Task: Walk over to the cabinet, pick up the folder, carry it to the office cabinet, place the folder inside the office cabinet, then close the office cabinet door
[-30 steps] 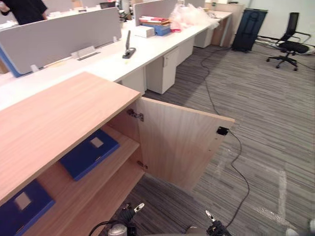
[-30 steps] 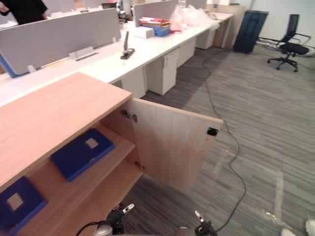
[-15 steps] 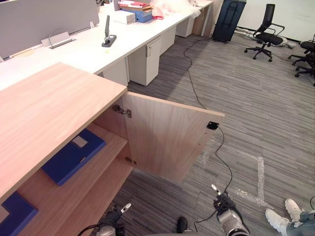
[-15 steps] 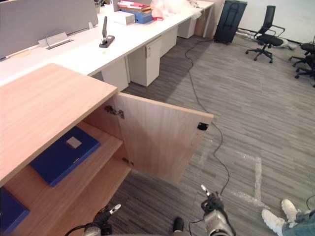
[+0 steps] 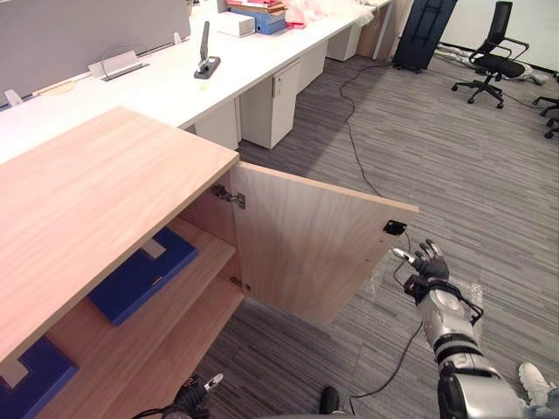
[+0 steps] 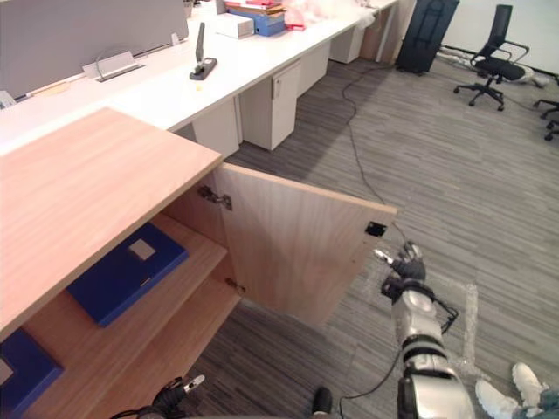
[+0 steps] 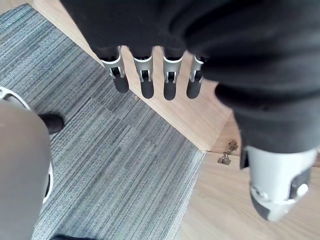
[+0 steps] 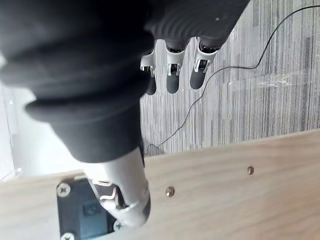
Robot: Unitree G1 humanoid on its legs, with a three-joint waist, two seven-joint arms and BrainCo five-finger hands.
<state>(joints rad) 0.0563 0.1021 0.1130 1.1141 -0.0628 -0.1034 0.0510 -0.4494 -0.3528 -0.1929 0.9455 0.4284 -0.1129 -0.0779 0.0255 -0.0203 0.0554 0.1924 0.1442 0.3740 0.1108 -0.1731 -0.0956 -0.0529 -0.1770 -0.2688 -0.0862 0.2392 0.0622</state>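
Fingers of the right hand (image 5: 428, 266) are reaching out straight and relaxed, gripping nothing, just beside the free edge of the open cabinet door (image 5: 306, 253). In the right wrist view its thumb (image 8: 127, 200) is showing across a small black plate (image 8: 72, 210) screwed to the door's inner face; whether it is touching the plate cannot be told.

Low down and well to the left of that hand, the left hand (image 7: 147, 75) is hanging with its fingers straight and slightly spread, also empty, above the carpet (image 5: 489, 175) and the cabinet's bottom board.

A blue folder (image 5: 140, 275) is lying flat on the shelf inside the cabinet (image 5: 96, 192), past the door to the left of the right hand and well apart from it. A second blue folder (image 5: 31, 380) is lying farther left.

Beyond the right hand, grey striped carpet is stretching away to a long white desk (image 5: 175, 83) and a black office chair (image 5: 493, 44). Beside the right forearm, a person's white shoe (image 5: 534, 382) is standing on the carpet.
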